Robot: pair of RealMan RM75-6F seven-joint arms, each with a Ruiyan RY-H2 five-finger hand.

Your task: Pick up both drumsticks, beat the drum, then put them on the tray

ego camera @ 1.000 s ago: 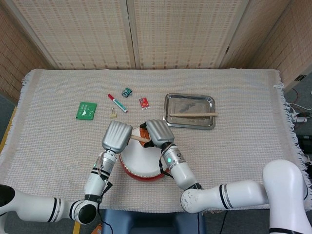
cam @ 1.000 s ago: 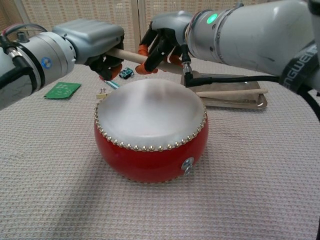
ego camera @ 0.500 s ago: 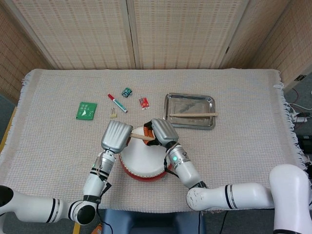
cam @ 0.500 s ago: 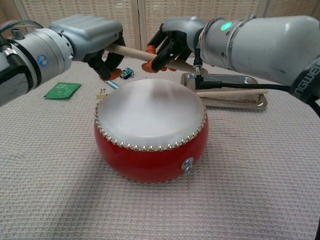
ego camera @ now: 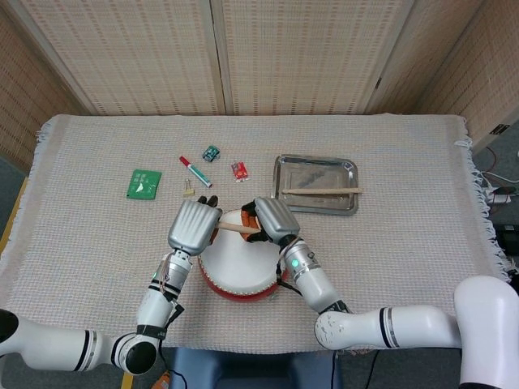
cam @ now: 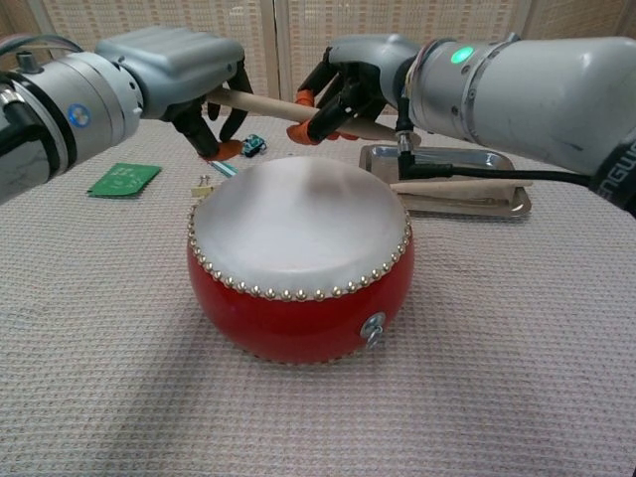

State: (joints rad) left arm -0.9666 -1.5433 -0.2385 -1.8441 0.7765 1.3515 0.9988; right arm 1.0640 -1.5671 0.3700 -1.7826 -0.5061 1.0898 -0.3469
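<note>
Your right hand (cam: 343, 89) grasps the drumstick (cam: 260, 102) above the drum (cam: 298, 263); your left hand (cam: 194, 84) hangs released, fingers apart.

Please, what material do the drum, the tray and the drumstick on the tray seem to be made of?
Drum: glossy red shell, perhaps lacquered wood or plastic; a pale matte head like hide or synthetic skin, fixed by a row of shiny studs.
Tray: bare metal, likely steel, with a grey reflecting surface.
Drumstick: plain light wood, unpainted, by its tan colour.

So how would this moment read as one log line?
phase: handover above drum | drumstick: right hand grips, left hand fingers spread | tray: one stick
</note>
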